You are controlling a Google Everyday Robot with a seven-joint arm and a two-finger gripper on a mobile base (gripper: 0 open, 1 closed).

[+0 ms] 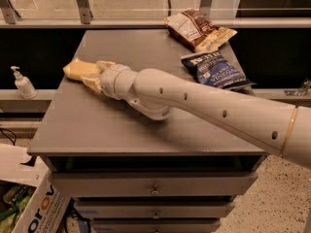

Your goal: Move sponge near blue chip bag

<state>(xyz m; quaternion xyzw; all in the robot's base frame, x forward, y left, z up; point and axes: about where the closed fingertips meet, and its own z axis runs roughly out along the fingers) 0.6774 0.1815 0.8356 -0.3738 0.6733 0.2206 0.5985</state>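
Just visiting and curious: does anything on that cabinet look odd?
Nothing spilled or broken. The blue chip bag lies askew, one corner seemingly past the right edge of the cabinet. The tool is at the sponge, far left.

Lab workspace, drawer cabinet [146, 135] (claw [88, 74] over it)

One camera, raised and close, looks down along the arm [209, 106] at the cabinet top [97, 130]; gripper [95, 74] mid-left of frame.

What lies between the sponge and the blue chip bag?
In the camera view, only the robot's arm and bare tabletop; the gripper is at the sponge.
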